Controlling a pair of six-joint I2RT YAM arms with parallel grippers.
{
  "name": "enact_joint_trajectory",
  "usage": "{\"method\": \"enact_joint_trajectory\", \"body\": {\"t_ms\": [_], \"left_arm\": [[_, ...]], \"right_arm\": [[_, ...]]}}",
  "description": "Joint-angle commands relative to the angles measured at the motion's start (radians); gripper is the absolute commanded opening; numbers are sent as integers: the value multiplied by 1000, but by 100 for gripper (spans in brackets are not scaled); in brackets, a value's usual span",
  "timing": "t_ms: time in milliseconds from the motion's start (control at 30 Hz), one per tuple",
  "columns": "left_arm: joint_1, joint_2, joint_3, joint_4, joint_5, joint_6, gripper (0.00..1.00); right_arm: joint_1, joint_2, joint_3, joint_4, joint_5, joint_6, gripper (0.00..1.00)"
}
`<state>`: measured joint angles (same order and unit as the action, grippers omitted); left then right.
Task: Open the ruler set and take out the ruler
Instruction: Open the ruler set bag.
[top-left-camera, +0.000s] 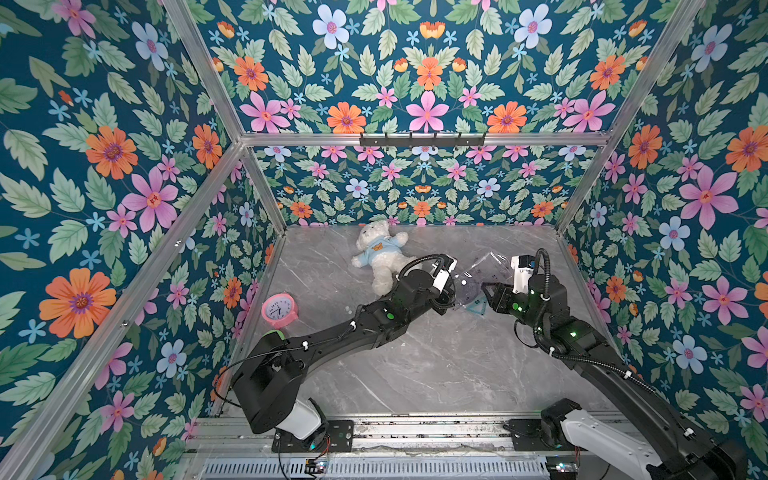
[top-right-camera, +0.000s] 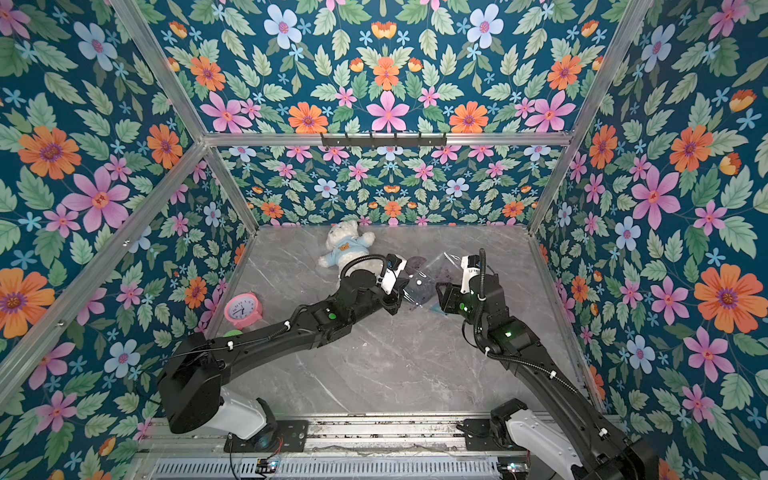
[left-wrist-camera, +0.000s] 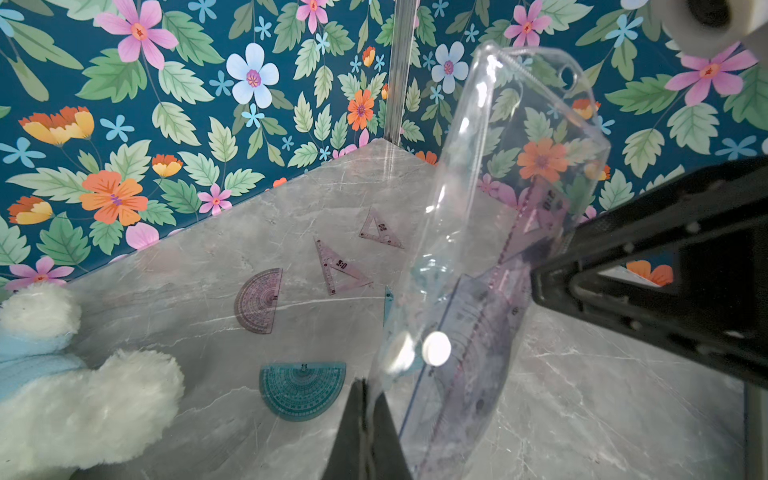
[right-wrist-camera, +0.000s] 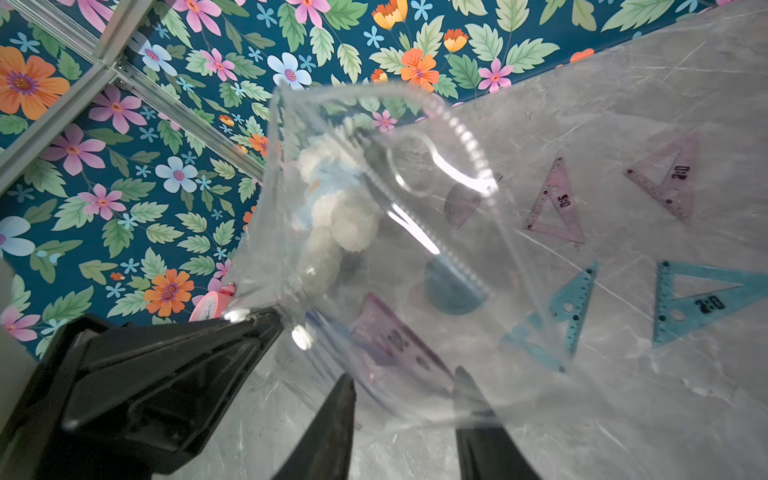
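ruler set (left-wrist-camera: 498, 199), a limp, slick clear pouch, is raised over the table (left-wrist-camera: 582, 395). left gripper (left-wrist-camera: 365, 399) is pinched on its edge; right gripper (right-wrist-camera: 405, 374) straddles it, jaws apart, grip unclear. i'd take the stiff, light ruler (right-wrist-camera: 395, 340) inside by its end. set squares (left-wrist-camera: 341, 264) lie beyond.

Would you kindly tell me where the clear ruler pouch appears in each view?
In a top view: clear pouch just right of and below picture centre.
In a top view: same place.
Left wrist: right of centre, rising from the bottom edge.
Right wrist: filling the middle.
Shared landmark: the white teddy bear, visible in all four.
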<state>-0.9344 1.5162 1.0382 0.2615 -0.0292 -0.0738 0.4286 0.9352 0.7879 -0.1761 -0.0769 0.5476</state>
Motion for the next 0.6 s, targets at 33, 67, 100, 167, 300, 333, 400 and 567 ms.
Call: {"method": "enact_joint_trajectory", "body": {"t_ms": [33,67,100,167,300,333,400,567], "left_arm": [[3,0,9,-31,-21,27,0],[3,-3,9,-31,-23,27,0],[5,-7,7,-28,-23,23,0],[8,-15,1,-19,-20,14,0],[8,-28,-1,-20,-18,10,0],[8,-31,-3,-23,-20,11,0],[8,-37,-3,-32,-17,12,0],[8,-43,9,-75,33,-3,0]], "right_arm": [[16,-7,18,-31,-20,7,38],[16,-10,18,-42,-12,4,39],[16,-14,19,-60,8,-1,43],[15,-25,22,-104,64,-2,47],[15,-45,23,-137,110,-4,51],[16,-47,24,-139,115,-5,51],[16,-46,26,-139,112,-5,51],[17,-12,21,-52,4,41,45]]}}
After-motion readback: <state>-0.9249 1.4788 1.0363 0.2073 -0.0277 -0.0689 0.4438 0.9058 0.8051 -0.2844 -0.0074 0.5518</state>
